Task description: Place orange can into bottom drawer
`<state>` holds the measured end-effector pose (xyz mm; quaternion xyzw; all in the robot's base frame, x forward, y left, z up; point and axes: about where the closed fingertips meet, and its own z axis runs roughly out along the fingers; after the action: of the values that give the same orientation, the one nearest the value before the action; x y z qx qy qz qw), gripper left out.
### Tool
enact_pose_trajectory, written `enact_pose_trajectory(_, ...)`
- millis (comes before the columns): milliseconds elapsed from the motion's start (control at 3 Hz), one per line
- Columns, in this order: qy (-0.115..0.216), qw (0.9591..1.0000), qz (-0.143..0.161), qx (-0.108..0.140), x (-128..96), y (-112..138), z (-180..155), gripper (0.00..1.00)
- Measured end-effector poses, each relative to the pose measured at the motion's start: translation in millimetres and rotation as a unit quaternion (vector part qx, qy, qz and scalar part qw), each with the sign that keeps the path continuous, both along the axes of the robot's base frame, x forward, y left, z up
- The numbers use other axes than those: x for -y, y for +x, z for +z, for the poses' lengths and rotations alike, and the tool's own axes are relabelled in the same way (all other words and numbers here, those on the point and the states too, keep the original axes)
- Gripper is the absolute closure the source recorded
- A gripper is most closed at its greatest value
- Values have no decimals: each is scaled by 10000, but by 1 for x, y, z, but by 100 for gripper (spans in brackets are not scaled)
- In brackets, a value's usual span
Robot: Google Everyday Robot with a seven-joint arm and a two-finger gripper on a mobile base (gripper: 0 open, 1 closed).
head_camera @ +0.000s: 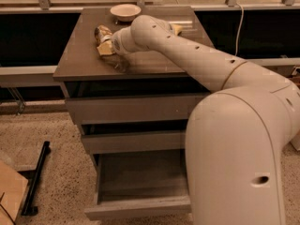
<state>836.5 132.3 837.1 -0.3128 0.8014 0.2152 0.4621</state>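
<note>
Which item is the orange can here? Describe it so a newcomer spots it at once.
On the grey-brown cabinet top, look left of the middle, just nearer the camera than the pale round bowl. The small orange-gold and whitish mottled can sits there, with the robot's gripper right beside it. It is a mottled cylinder, unlike the flat yellow gripper finger next to it.

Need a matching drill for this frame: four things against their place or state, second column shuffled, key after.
1. orange can
2. bowl
3. bottom drawer
4. hand

A. pulled open, lowest of three
B. at the tip of the arm, right beside the can
C. at the rear edge of the cabinet top
D. standing on the cabinet top, nearer the front than the bowl

Pairs: 1-D, 2-C, 3-A, 4-B
</note>
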Motion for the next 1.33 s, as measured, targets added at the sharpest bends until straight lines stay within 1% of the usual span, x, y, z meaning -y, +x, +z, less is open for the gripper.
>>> enact_pose_trajectory(333,-122,9999,-7,121,-7,1,14,88)
enact_pose_trajectory(667,-215,9996,-52,189,-7,1,21,100)
enact_pose_trajectory(1000,-286,9993,-66,215,-5,-5,26,100)
enact_pose_trajectory(1333,-174,9997,-13,162,2,-18,24,100)
